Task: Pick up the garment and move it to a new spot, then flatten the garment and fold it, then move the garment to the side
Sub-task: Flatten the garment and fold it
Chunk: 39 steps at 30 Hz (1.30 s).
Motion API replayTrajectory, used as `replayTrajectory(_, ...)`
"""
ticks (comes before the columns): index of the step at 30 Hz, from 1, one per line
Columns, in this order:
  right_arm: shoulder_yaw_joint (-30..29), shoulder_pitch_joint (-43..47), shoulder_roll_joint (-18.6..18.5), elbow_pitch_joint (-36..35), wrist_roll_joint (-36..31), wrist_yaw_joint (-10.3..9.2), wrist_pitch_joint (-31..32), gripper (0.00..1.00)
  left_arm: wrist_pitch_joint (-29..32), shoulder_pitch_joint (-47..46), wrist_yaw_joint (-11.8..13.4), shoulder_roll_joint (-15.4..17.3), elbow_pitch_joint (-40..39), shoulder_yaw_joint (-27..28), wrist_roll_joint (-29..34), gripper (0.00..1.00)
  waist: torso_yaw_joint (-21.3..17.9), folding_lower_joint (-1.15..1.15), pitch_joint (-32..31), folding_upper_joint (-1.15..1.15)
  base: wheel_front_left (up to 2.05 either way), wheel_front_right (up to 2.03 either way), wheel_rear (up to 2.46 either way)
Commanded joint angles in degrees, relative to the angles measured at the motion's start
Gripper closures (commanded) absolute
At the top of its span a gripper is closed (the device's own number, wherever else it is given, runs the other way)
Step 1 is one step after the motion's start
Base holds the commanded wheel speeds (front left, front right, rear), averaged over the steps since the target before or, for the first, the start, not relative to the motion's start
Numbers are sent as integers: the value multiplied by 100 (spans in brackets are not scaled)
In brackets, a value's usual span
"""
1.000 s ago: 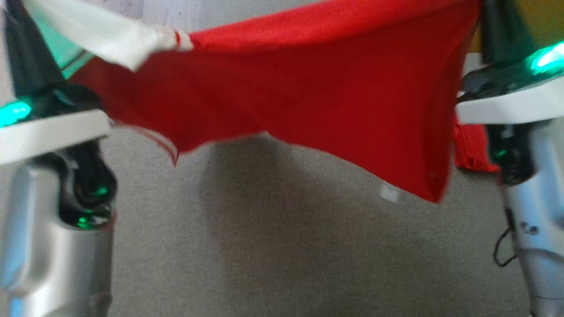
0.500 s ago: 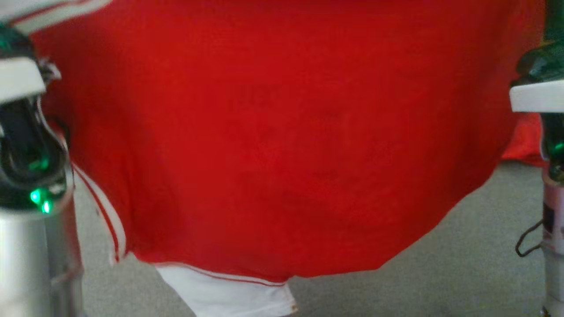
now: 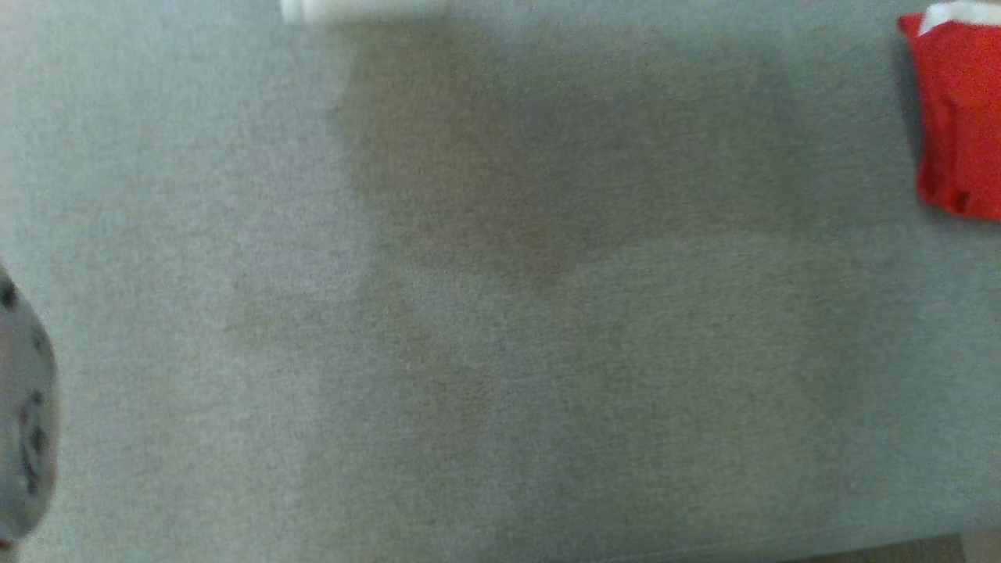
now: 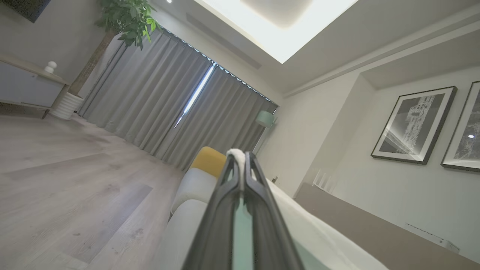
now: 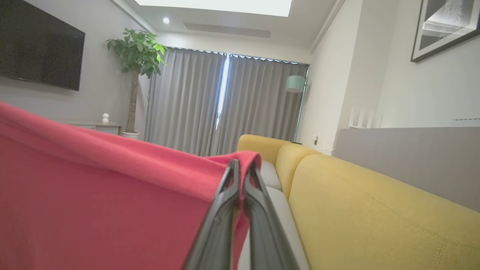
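Observation:
The garment (image 5: pixel 93 187) is red with white trim and is held up in the air between both grippers. In the right wrist view my right gripper (image 5: pixel 242 167) is shut on a folded red edge, and the cloth spreads away to the left. In the left wrist view my left gripper (image 4: pixel 243 157) is shut on a white part of the garment (image 4: pixel 318 232), which trails off to the lower right. A white strip (image 3: pixel 360 9) at the top edge of the head view may be the garment's hem. A broad shadow lies on the grey surface (image 3: pixel 500 352).
Another red and white folded cloth (image 3: pixel 958 117) lies at the surface's far right. A grey spotted item (image 3: pixel 23 414) pokes in at the left edge. Yellow sofa cushions (image 5: pixel 356 210) are to the right, with a wood floor (image 4: pixel 75 168), curtains and a plant beyond.
The head view has swung down: the red garment and both arms that filled it have left the picture, and it now looks at the grey surface.

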Motion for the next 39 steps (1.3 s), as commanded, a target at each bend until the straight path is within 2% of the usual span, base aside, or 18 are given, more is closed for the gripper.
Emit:
replayTrajectory(1,-24,-355,-23,129,-105,-5,-247,100,-99,-418,-90,289,31,55,84,100,107,-4,320,0,0,0,0)
replayTrajectory(5,-134,-955,4,962,-384,-5,-890,100,-364,-885,-395,106,616,-86,100,100,244,-4,407,0,0,0,0)
replayTrajectory(9,-157,-862,58,1716,-239,-5,-1029,100,-566,-726,-723,-16,1060,-208,74,100,360,-4,423,0,0,0,0)
replayTrajectory(15,491,-55,-3,2503,82,-5,-953,100,-721,332,-1085,-199,1537,-465,6,100,519,-4,320,0,0,0,0)
replayTrajectory(19,1104,648,-73,2829,425,-5,-742,100,-809,1318,-1217,-253,1711,-606,-103,100,617,-4,92,0,0,0,0)
replayTrajectory(22,1599,1174,-117,2823,853,-5,-507,100,-790,2050,-1272,-243,1699,-769,-154,100,657,-4,-111,0,0,0,0)
replayTrajectory(27,2317,1803,-468,2511,1614,-5,-117,100,-645,3064,-1310,-96,1370,-1077,-195,100,679,-4,-463,0,0,0,0)
replayTrajectory(35,3186,2235,-936,1963,2307,-5,204,100,-294,4214,-1320,329,591,-1257,-336,100,555,-4,-975,0,0,0,0)
replayTrajectory(39,3643,2446,-1165,1687,2624,-5,376,100,-1,4890,-1237,560,30,-1298,-427,100,483,-4,-1271,0,0,0,0)
